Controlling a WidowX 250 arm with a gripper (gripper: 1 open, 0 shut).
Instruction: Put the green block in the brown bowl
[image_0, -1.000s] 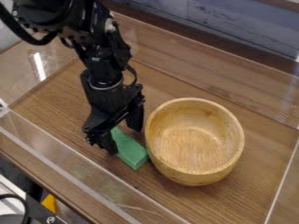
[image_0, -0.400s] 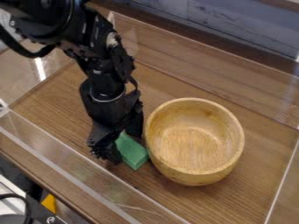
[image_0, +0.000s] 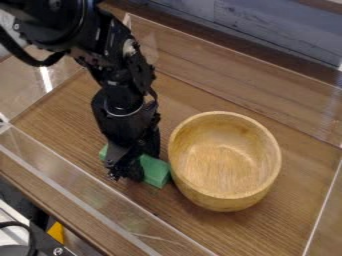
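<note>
The green block (image_0: 154, 174) lies flat on the wooden table, just left of the brown bowl (image_0: 247, 128). My gripper (image_0: 127, 170) points straight down over the block's middle, its black fingers drawn in against the block's sides. Green shows on both sides of the fingers, and the block still rests on the table. The bowl is round, light wood and has nothing inside.
A clear plastic wall (image_0: 80, 215) runs along the table's near edge, and another clear panel (image_0: 321, 215) rises at the right. The black arm (image_0: 100, 50) leans in from the upper left. Bare wooden table (image_0: 227, 85) lies behind the bowl.
The gripper has sunk onto the green block and drawn its fingers in around it. The wrist has rolled a little. The block has turned and shifted a little; the bowl has hardly moved.
</note>
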